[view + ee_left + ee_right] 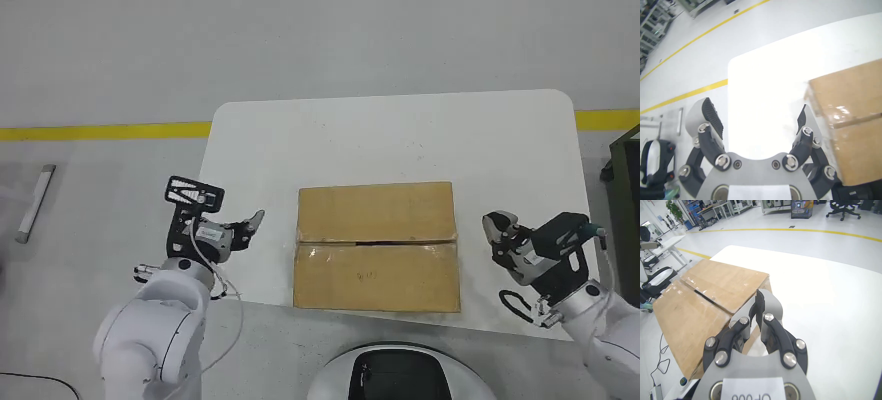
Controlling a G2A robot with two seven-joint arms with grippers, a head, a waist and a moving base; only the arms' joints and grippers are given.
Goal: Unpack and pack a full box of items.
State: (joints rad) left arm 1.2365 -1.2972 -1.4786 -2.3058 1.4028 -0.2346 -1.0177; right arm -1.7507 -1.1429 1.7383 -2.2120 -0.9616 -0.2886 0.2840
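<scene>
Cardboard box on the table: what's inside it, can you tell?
No. The cardboard box is closed, its two top flaps meeting at a middle seam, so any contents are covered. Nothing lies on top.

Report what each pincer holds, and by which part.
Nothing is held. The left pincer is open beside the closed box; the right pincer is shut empty on the box's other side.

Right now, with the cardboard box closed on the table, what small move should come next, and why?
Probably bring the open left gripper over the seam between the cardboard box's two shut flaps, to pry one up. Both grippers hang beside the box, touching nothing, and the right gripper is shut, so the left looks readier.
</scene>
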